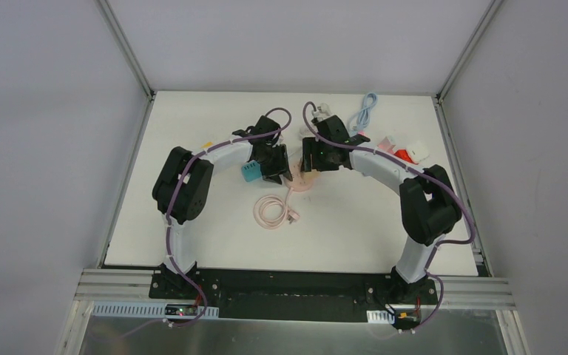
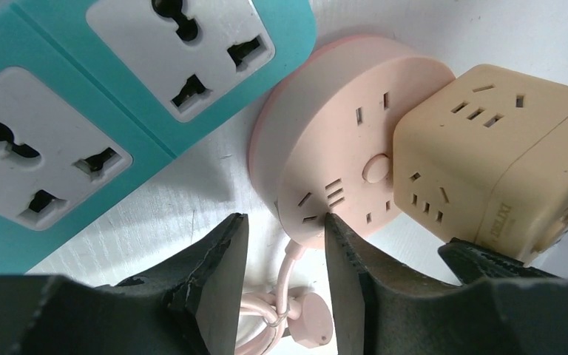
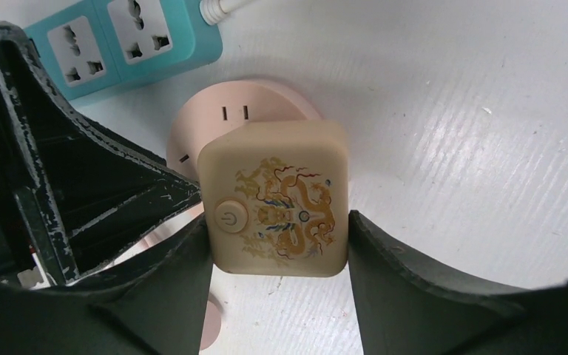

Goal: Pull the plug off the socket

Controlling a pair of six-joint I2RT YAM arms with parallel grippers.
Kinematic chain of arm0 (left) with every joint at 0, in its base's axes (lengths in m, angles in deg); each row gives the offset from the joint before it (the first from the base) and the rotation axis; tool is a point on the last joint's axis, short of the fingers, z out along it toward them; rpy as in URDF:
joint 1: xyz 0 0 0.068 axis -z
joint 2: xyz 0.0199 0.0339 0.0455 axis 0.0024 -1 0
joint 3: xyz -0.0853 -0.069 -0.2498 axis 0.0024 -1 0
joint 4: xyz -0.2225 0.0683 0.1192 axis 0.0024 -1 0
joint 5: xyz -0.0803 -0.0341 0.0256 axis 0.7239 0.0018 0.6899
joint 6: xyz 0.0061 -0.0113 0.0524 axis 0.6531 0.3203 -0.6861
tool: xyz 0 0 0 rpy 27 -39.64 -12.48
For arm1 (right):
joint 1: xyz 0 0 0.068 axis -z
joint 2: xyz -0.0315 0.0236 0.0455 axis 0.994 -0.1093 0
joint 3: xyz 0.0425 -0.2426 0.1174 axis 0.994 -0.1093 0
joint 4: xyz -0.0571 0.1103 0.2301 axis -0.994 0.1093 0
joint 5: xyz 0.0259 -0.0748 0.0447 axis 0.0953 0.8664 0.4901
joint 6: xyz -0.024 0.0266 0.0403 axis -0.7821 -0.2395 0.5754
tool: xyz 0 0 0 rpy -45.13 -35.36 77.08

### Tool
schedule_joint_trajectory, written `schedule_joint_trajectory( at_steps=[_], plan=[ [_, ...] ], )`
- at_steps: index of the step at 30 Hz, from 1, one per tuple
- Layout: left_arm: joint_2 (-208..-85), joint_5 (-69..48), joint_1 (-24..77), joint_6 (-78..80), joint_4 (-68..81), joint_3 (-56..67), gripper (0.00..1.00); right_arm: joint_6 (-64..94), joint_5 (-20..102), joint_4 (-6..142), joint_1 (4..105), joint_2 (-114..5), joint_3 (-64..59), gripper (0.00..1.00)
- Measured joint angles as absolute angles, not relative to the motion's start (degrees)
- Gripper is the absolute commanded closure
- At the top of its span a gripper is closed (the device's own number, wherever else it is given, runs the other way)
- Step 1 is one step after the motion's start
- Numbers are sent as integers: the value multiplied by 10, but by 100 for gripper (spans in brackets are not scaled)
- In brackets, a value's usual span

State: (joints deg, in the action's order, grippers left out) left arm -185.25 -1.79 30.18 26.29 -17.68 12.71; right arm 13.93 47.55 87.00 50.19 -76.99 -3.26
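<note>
White worktop (image 1: 355, 222) filled the floor of a grey-walled enclosure, and both arms bent inward to meet near its middle; the round pink plastic socket (image 2: 347, 140) lay flat there, just beside a teal plastic power strip (image 2: 140, 140) with white outlet faces; the beige cube-shaped plug (image 3: 274, 196), printed on top with a golden dragon and a round power button, sat on the pink socket at the side away from the teal strip, seated against its face; the right tool (image 3: 277, 225) was pinching that plug, one dark finger pressed to each of two opposite sides; the left tool (image 2: 285, 220) stood low at the socket's rim with its fingers parted by a narrow gap, holding nothing; one of its fingertips (image 2: 333, 225) touched the socket's edge, the other hung over bare worktop; the thin pink cord (image 2: 288, 266) came out from under the socket and showed between those two fingers, then lay in a loose coil on the worktop nearer the arm bases; a pale blue coiled cable (image 1: 366, 111) and small red and white items (image 1: 407, 151) lay well apart toward the far right.
</note>
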Motion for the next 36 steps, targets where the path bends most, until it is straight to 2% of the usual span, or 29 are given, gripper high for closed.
schedule_joint_trajectory(
  at_steps=[5,13,20,27,36],
  plan=[
    [-1853,-23,302,264,-177,127,60,155,429,855,521,-758,-53,100],
    [-1852,-22,302,264,-192,127,63,135,493,848,482,-758,-52,100],
    [-1853,-22,302,264,-195,130,67,142,458,847,499,-758,-52,100],
    [-1853,-21,302,263,-210,133,68,112,520,857,459,-758,-44,100],
    [-1855,-22,302,262,-215,140,69,135,442,862,502,-758,-47,100]
  ],
)
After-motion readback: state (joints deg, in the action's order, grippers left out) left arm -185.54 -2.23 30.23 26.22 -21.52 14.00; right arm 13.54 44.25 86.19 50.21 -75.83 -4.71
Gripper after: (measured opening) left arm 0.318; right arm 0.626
